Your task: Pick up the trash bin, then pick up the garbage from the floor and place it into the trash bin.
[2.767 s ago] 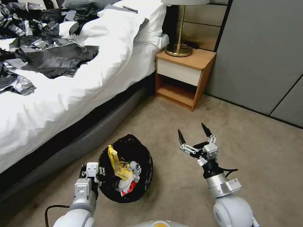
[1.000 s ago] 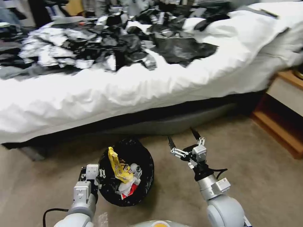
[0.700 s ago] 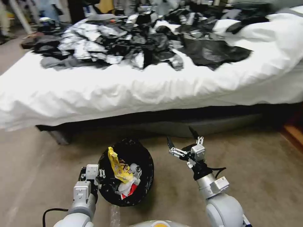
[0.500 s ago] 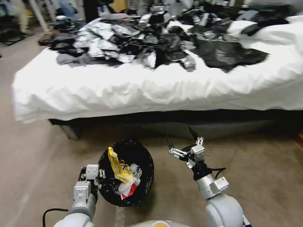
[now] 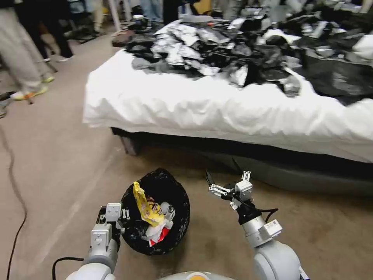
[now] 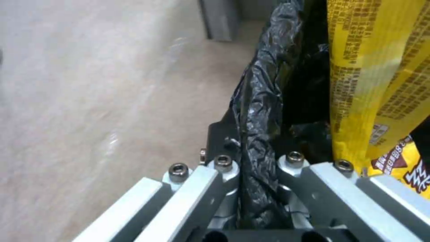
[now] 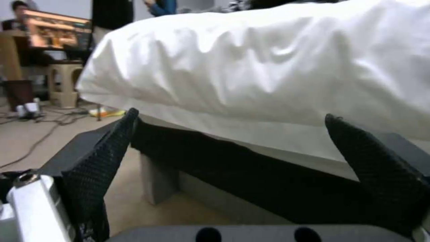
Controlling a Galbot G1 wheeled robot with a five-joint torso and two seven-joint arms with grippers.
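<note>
Swinging left since a moment ago, my head camera now takes in the foot corner of the white-sheeted bed (image 5: 217, 112) heaped with black and silver plastic bags (image 5: 248, 58), so the base has turned. My left gripper (image 5: 116, 217) stays clamped on the rim of the round black-bag-lined trash bin (image 5: 176, 225), held low in front of me, with the yellow snack wrapper (image 5: 145, 206) inside. My right gripper (image 5: 225, 173) hovers beside it, fingers (image 7: 103, 168) wide apart, empty, above the tan carpet (image 5: 70, 163).
</note>
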